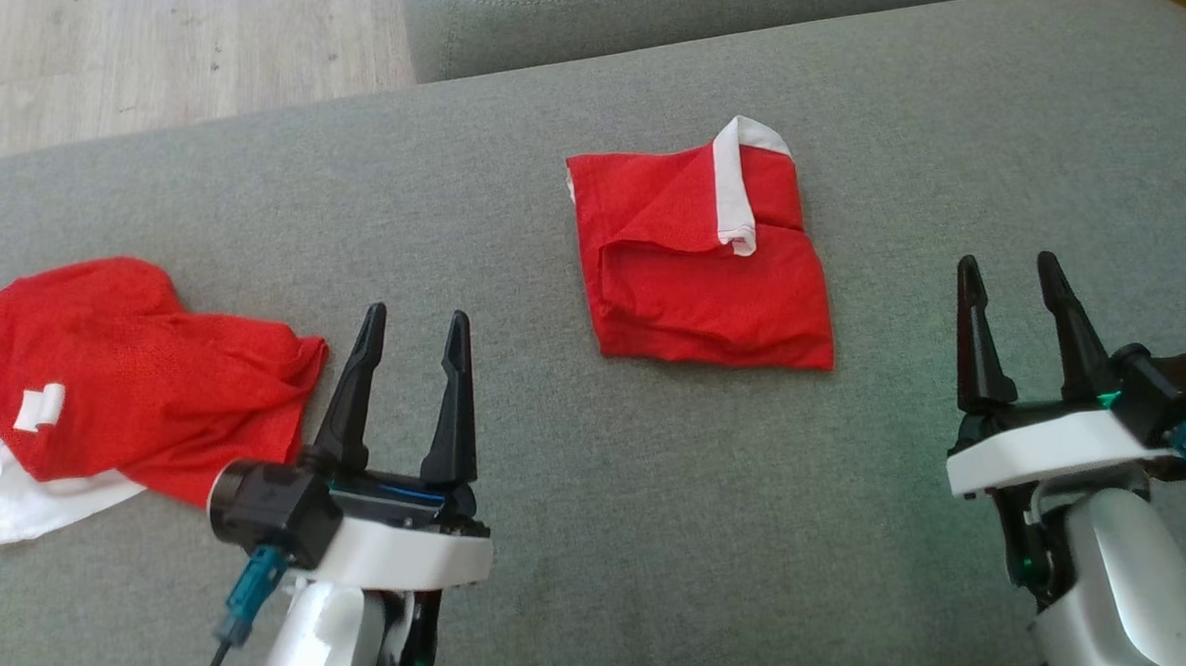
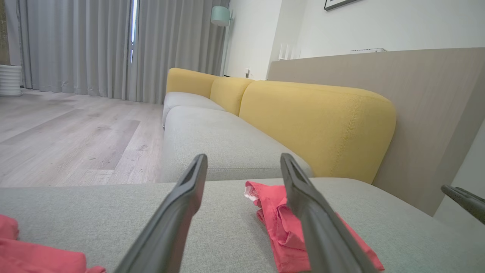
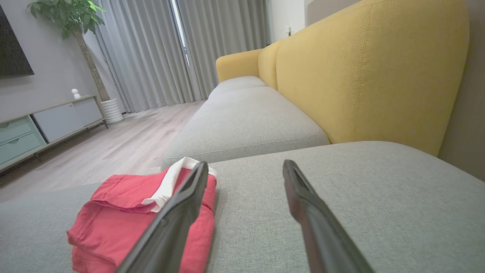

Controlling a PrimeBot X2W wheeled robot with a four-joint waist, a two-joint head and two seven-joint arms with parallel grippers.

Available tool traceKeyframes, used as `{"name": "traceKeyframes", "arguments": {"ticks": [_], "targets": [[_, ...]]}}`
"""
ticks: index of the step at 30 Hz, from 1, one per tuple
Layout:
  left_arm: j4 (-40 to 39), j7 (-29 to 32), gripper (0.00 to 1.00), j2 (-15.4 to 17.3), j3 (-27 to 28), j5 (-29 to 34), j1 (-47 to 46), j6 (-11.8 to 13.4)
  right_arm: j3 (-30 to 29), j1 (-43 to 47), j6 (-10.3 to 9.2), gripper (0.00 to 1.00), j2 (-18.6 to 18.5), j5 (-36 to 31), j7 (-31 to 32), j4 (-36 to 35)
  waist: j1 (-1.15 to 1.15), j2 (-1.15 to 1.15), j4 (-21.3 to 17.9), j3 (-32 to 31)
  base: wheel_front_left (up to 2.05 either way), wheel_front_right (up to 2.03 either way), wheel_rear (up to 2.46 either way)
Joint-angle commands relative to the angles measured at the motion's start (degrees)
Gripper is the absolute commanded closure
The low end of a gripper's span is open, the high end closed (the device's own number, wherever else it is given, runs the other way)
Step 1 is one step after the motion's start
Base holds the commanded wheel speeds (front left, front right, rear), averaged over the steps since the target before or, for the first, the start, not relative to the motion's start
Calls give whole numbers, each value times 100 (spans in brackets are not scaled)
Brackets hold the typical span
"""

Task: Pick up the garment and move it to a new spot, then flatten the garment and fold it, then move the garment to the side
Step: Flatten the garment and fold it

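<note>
Garment (image 1: pixel 705 258), red with a white band, lies folded square on the grey sofa seat (image 1: pixel 602 533). Left gripper (image 1: pixel 418 313) and right gripper (image 1: pixel 1007 258) flank it, apart from it, jaws wide and empty. A crumpled red cloth (image 1: pixel 124 373) lies far left. Beyond are yellow backrests (image 3: pixel 371 68), a pale wood floor (image 2: pixel 68 132) and grey curtains (image 2: pixel 75 45).
</note>
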Motion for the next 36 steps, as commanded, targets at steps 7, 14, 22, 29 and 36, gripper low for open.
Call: {"name": "traceKeyframes", "arguments": {"ticks": [7, 14, 22, 29, 36], "targets": [[-236, -29, 0, 34, 210, 52, -105, -12, 163, -84, 37, 0, 23, 91, -61, -230, 0, 0, 38, 5, 0, 0, 0], [-244, -29, 0, 34, 67, 12, -213, -8, 116, -214, 37, 100, 23, 24, -61, -209, 0, 0, 269, 236, 0, 0, 0], [-240, -29, 0, 34, -26, -35, -375, 2, -38, -640, 37, 100, 23, -283, -59, 128, 0, 0, 613, 501, 0, 0, 0], [-240, -29, 0, 34, -123, -86, -503, 15, -186, -1249, 37, 100, 23, -476, 235, 901, 0, 0, 938, 675, 0, 0, 0], [-241, -29, 0, 34, -264, -166, -596, 58, -177, -1822, 37, 100, -8, -687, 608, 1916, 0, 0, 1213, 812, 0, 0, 0]]}}
